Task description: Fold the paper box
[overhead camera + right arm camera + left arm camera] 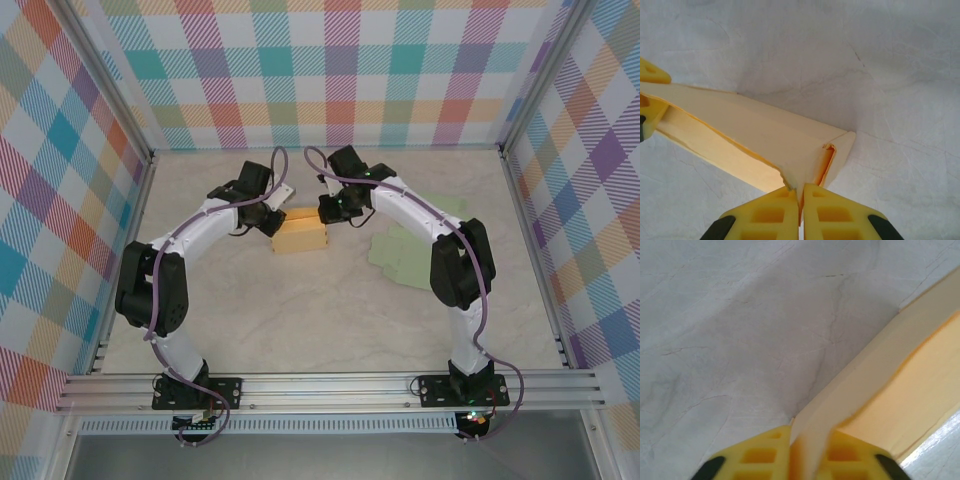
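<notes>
Mid-fold, the left tool pinched the box at nine o'clock, the right tool at three; squaring its walls seemed the next need.

Counting as I watch: one paper box on one table, tan. Two arms, left arm and right arm — and two grippers, left gripper and right gripper. Pale green flat paper off right — one piece or two, I can't tell.
</notes>
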Tool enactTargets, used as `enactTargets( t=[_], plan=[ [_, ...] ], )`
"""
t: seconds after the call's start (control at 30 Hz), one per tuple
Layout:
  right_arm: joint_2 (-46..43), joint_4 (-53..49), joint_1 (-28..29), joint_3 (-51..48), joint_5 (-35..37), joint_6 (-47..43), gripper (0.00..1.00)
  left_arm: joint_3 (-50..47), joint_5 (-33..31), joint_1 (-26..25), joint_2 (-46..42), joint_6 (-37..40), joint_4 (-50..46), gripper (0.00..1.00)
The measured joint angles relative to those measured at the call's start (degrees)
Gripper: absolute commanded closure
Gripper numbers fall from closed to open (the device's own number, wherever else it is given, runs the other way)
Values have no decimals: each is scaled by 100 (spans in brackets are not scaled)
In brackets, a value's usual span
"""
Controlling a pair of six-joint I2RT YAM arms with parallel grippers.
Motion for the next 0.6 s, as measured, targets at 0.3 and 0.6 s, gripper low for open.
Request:
enactTargets(
  t=[0.3, 0.6],
  plan=[
    [2, 299, 105, -114, 498, -2, 91, -2, -179, -87, -20, -796, -22, 77],
    [0, 424, 190, -184, 885, -24, 92, -28, -295, -94, -20, -1657, 61, 69]
  ],
)
